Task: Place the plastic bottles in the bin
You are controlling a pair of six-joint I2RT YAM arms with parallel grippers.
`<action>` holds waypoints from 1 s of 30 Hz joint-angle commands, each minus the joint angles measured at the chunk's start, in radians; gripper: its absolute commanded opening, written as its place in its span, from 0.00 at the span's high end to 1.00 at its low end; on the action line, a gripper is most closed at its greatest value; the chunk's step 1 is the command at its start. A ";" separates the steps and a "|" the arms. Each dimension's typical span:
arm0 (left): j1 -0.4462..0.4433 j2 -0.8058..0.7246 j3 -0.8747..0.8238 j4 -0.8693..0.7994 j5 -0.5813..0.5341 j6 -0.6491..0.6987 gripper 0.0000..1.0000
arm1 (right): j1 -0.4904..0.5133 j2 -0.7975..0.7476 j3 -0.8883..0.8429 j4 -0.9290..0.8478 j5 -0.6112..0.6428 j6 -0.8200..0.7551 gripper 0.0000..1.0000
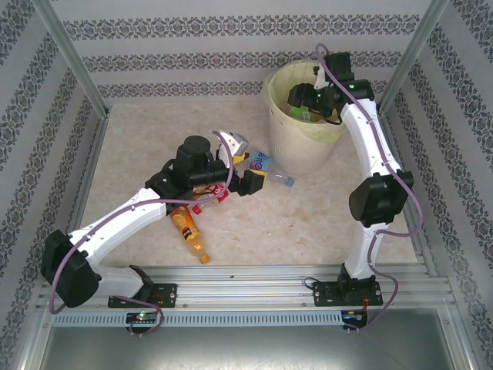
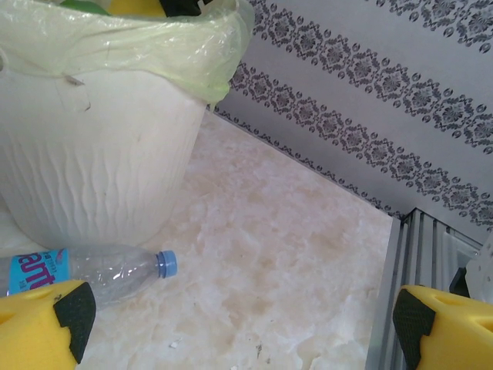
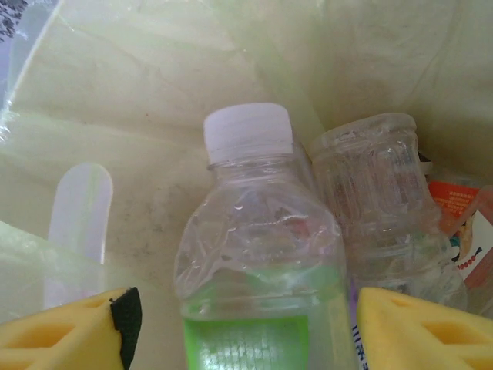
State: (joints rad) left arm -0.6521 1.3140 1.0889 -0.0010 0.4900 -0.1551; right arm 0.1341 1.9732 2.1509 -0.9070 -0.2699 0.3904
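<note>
Inside bin [image 1: 296, 150] at 1 o'clock, right gripper [image 3: 245, 320] jaws apart around green-label bottle [image 3: 254, 254].
Left gripper [image 2: 243, 324] wide apart, empty; blue-cap bottle [image 2: 115, 271] beside bin wall; bare table [image 1: 300, 223] at 5 o'clock.

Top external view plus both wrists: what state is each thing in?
bin: upright, bag-lined, bottles inside
green-label bottle: capped, in the bin, not clamped
blue-label bottle: capped, lying on the table by the bin
orange bottle: lying on the table
left gripper: open, empty
right gripper: open around the green-label bottle, inside the bin
</note>
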 commanded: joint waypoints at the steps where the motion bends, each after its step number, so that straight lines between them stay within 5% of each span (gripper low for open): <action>1: 0.011 -0.018 0.043 -0.058 -0.029 0.031 0.00 | -0.013 -0.038 0.024 -0.007 0.011 0.001 0.23; 16: 0.009 -0.069 0.062 -0.233 -0.116 0.016 0.00 | -0.021 -0.279 -0.133 0.064 -0.010 -0.040 0.18; 30: 0.009 -0.194 0.030 -0.636 -0.334 -0.072 0.00 | 0.082 -0.800 -0.782 0.271 -0.121 -0.029 0.17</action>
State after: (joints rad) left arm -0.6525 1.1252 1.1267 -0.4835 0.2329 -0.1951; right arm 0.1883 1.2415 1.4483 -0.7059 -0.3481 0.3599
